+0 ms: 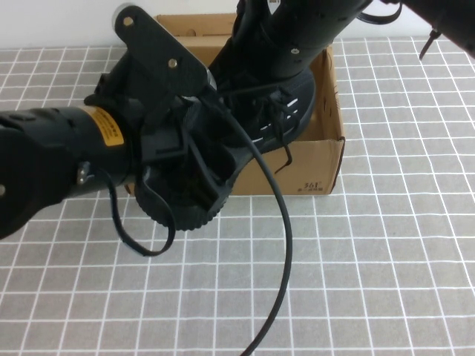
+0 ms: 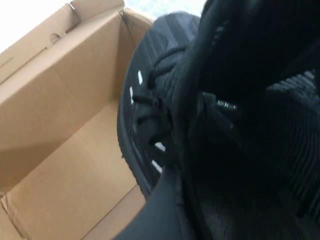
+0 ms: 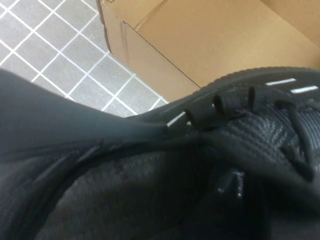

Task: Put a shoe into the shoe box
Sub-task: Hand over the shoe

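Shoe (image 1: 278,111) is lying diagonally over the shoe box's (image 1: 326,159) near wall in the high view, heel overhanging the tiled surface (image 1: 371,259), toe inside; left gripper (image 1: 185,159) is spreading its fingers wide around the heel, nearer than the right gripper (image 1: 256,70), fingers closed; left wrist view: knit upper above smooth corrugated floor; right wrist view: ribbed sole edge crossing the cardboard rim

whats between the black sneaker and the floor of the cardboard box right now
Nothing: in the left wrist view the black knit sneaker hangs over the brown corrugated cardboard box, whose floor below is bare.
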Controlling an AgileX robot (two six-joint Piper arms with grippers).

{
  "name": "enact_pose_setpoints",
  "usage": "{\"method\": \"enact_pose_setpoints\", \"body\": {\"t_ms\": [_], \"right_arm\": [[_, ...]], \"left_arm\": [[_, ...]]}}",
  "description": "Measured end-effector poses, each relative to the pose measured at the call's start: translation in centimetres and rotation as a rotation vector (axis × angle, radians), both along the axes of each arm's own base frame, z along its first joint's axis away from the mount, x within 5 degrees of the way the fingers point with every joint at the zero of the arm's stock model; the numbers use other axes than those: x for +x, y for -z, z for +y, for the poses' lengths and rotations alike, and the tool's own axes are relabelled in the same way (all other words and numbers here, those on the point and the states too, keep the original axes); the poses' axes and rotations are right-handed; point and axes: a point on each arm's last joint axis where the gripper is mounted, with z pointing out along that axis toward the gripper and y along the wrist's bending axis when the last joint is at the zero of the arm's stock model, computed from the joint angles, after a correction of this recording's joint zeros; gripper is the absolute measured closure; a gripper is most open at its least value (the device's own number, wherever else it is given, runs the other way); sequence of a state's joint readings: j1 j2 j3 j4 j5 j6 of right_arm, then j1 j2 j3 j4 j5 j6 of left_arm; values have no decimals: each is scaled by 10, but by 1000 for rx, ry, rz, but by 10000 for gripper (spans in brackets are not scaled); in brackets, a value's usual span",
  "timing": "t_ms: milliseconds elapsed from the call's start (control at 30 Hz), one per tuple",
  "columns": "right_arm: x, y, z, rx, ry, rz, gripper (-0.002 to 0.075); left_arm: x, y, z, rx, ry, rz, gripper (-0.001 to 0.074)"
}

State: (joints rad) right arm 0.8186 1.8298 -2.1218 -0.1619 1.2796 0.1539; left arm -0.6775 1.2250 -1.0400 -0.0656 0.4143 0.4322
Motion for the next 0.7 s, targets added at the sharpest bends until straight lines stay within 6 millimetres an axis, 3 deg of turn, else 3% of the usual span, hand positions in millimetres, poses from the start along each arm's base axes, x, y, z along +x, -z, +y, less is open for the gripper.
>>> {"method": "enact_pose_setpoints", "body": {"t_ms": [200,567,700], "right_arm": [[1,2,1,-2,-2,4,725],[3,5,2,-16,-3,7,725],[3,5,2,-18,-6,6,725]], "left_arm": [[5,9,-2,63,-3,20,133],[10,13,-2,119,-4,-3,399],[10,13,-1,143,0,-15,547]]}}
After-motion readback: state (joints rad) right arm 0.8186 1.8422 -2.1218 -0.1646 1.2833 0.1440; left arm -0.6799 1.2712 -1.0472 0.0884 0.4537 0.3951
